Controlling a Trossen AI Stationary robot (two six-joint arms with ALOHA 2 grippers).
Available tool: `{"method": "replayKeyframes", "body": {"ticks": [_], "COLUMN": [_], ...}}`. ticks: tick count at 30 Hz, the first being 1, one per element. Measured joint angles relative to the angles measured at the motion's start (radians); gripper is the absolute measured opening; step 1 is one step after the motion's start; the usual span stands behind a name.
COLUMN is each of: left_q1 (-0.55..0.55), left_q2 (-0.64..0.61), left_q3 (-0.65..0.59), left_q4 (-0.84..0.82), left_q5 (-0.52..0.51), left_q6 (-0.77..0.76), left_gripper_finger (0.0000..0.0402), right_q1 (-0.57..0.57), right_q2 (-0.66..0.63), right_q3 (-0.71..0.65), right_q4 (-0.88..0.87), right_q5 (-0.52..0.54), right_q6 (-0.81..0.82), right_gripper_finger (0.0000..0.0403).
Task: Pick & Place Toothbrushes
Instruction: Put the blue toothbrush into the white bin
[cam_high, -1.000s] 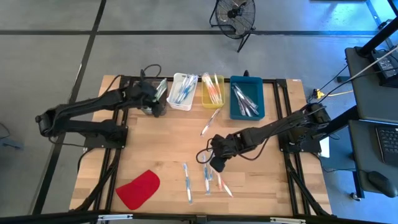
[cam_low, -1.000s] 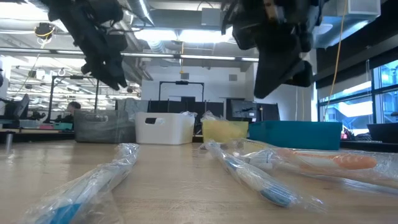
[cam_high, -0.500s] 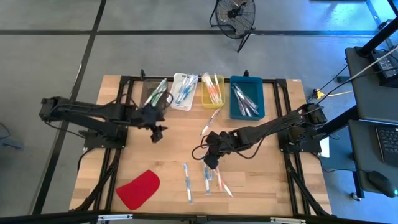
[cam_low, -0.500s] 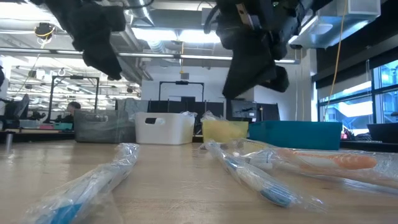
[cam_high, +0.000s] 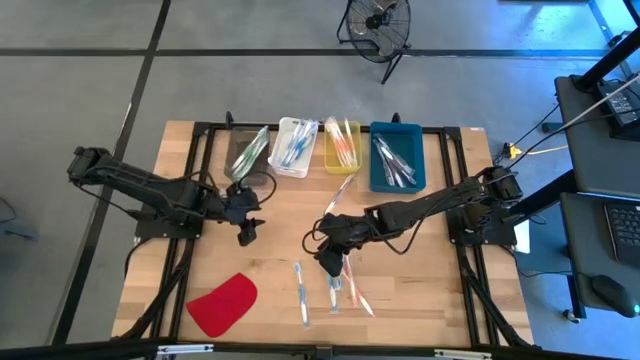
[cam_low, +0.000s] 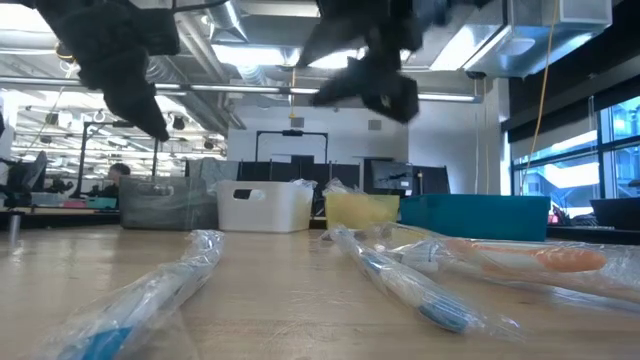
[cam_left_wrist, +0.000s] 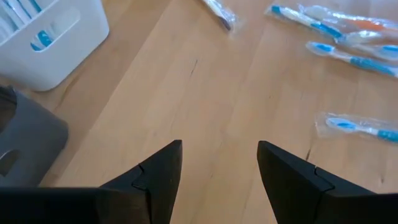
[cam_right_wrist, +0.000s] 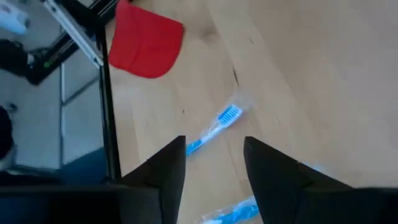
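The pale, straight-grained wooden table (cam_high: 400, 290) fills the middle of the high view. Along its upper edge stands a row of four small rectangular bins: a grey translucent one (cam_high: 247, 155), a white plastic one (cam_high: 293, 146) with blue-handled sticks inside, a yellow one (cam_high: 342, 145) with orange and pink ones, and a deep teal one (cam_high: 397, 156) with dark, clear-wrapped ones.

The thin plastic toothbrushes in crinkled clear wrappers (cam_high: 335, 290) lie loose in the lower centre of the high view, a few close together and one blue-and-white brush (cam_high: 301, 293) slightly to their left; another wrapped brush (cam_high: 338, 194) lies slantwise just below the yellow bin. In the low view the wrappers look glossy and creased.

The left gripper (cam_left_wrist: 219, 171) hangs over bare wood left of centre in the high view, its two dark, wedge-shaped fingers spread apart with nothing between them. The right gripper (cam_right_wrist: 214, 165) hovers at centre, just above the loose brushes; its matte black fingers stand apart and empty, and a blue-bristled brush shows beyond the gap.

A flat red piece with one rounded edge (cam_high: 223, 305) lies smooth and matte at the lower left of the table.
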Motion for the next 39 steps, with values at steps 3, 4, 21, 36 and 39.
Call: {"method": "replayKeyframes", "body": {"ticks": [3,4,21,36,39], "left_q1": [-0.006,-0.006,-0.006,-0.006,-0.006], "left_q2": [0.0,0.0,0.0,0.0,0.0], "left_q3": [-0.01,-0.013,-0.019,-0.019,-0.019], "left_q4": [0.0,0.001,0.006,0.007,0.007], "left_q5": [-0.006,-0.006,-0.017,-0.022,-0.022], "left_q6": [-0.005,-0.014,-0.032,-0.022,-0.022], "left_gripper_finger": [0.0205,0.0205,0.0205,0.0205,0.0205], "right_q1": [0.003,0.004,0.006,0.006,0.006], "right_q2": [0.007,0.011,0.233,0.34,0.359], "right_q3": [0.083,0.107,0.271,0.27,0.272], "right_q4": [-0.087,-0.129,-0.46,-0.463,-0.461], "right_q5": [0.01,0.028,-0.099,-0.028,-0.028], "right_q6": [-0.066,-0.074,0.085,0.119,0.124], "right_gripper_finger": [0.0167,0.0167,0.0167,0.0195,0.0213]}}
